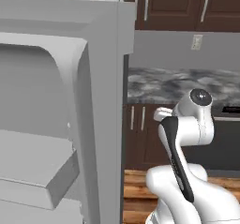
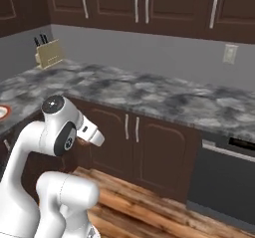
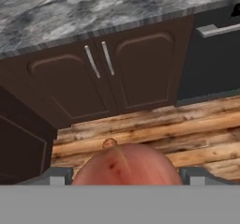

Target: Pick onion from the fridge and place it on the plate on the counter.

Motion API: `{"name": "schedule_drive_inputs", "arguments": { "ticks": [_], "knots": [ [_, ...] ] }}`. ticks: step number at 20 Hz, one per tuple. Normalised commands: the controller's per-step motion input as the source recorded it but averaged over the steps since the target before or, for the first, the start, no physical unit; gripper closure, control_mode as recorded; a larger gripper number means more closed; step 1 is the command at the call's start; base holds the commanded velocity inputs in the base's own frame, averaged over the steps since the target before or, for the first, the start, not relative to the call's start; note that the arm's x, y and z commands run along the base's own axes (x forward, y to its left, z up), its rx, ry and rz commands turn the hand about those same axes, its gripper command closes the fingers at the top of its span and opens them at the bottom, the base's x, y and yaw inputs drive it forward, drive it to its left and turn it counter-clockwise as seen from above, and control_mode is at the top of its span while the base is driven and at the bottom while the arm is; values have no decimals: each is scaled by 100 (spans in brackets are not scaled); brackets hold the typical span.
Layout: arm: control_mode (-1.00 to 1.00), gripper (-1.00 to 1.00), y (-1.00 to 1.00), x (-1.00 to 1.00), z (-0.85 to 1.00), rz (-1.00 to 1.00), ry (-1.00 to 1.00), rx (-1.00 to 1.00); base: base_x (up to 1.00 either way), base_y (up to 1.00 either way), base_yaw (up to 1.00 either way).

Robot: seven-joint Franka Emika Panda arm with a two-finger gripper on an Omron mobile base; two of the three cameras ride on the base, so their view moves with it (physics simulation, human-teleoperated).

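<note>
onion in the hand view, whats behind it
Behind the onion, held between the tool tips, lie wooden floor planks, dark cabinet doors with silver handles, and the marbled counter above. The floor right behind the onion is bare.

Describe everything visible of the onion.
The onion shows in the hand view as a smooth, rounded, orange-pink bulb with darker reddish flecks and a small brown nub on top. Its lower part is hidden by the pincer's grey body. It sits between the two tips of the pincer, over the wooden floor before the dark cabinets.
</note>
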Motion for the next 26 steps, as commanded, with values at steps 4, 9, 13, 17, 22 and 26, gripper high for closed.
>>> {"name": "schedule_drive_inputs", "arguments": {
  "ticks": [4,9,13,17,22,26],
  "knots": [
    [100,100,0,0,0,0,0,0,29,-1,43],
    [100,100,0,0,0,0,0,0,46,-15,43],
    [100,100,0,0,0,0,0,0,64,-22,41],
    [100,100,0,0,0,0,0,0,78,-32,39],
    [100,100,0,0,0,0,0,0,69,-28,38],
    [100,100,0,0,0,0,0,0,57,-6,38]
  ]
}}
